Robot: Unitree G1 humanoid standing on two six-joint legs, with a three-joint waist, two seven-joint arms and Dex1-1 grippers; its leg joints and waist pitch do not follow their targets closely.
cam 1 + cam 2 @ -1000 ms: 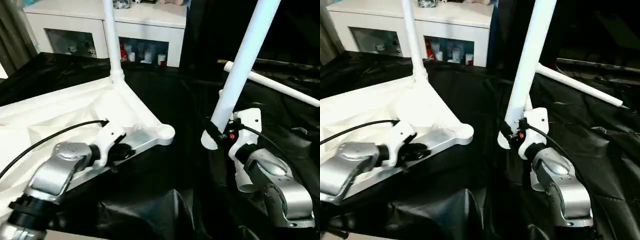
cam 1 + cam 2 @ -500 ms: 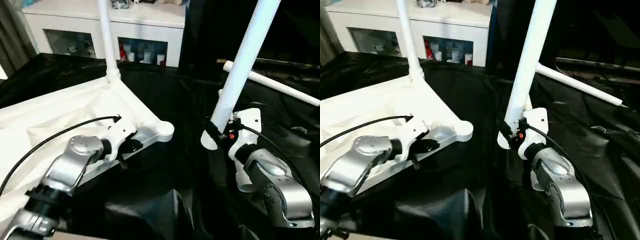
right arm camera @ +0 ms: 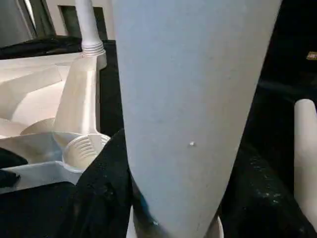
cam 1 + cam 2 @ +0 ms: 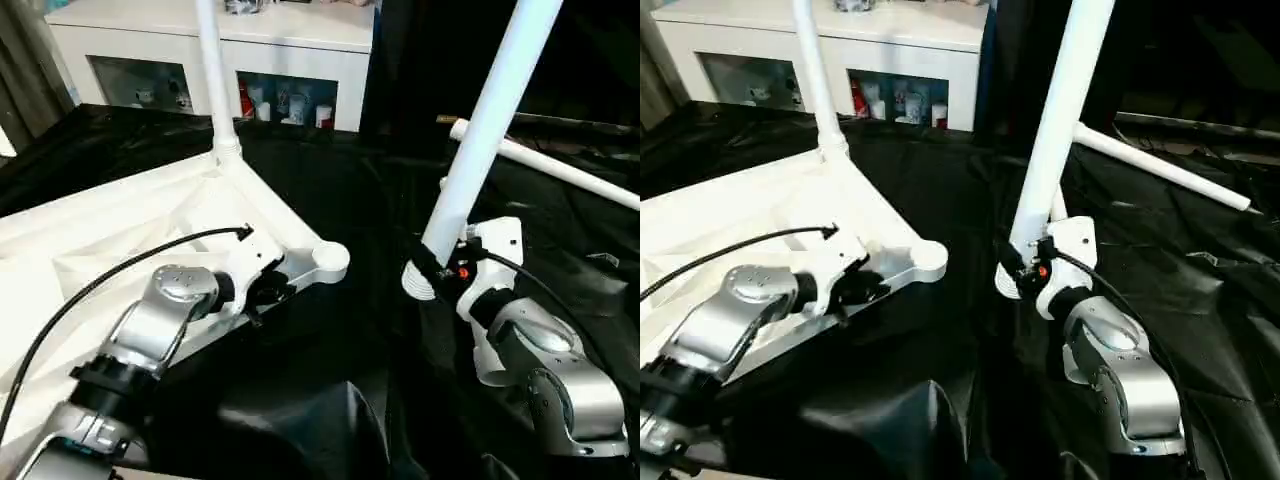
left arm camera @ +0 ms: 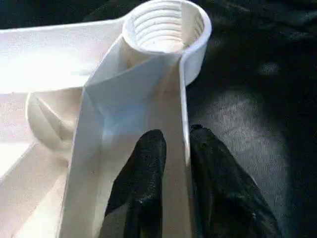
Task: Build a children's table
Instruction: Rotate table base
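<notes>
The white tabletop [image 4: 120,235] lies ribbed side up on the black cloth, left of centre. One leg [image 4: 212,80] stands upright in its far corner socket. The near corner socket [image 4: 329,260] is threaded and holds nothing [image 5: 166,27]. My left gripper [image 4: 268,293] is slightly open around the tabletop's edge rib [image 5: 171,148] just behind that socket. My right gripper [image 4: 432,268] is shut on a second leg [image 4: 480,130] near its flared end; the leg rises tilted to the right of the socket [image 3: 188,99]. A third leg [image 4: 545,165] lies on the cloth at the back right.
A white glass-door cabinet [image 4: 290,55] stands behind the cloth. The black cloth [image 4: 340,420] is bunched into folds at the front. A curtain [image 4: 25,70] hangs at the far left.
My left gripper has slid along the tabletop's edge rib toward the near corner socket. The right arm and its leg have stayed put.
</notes>
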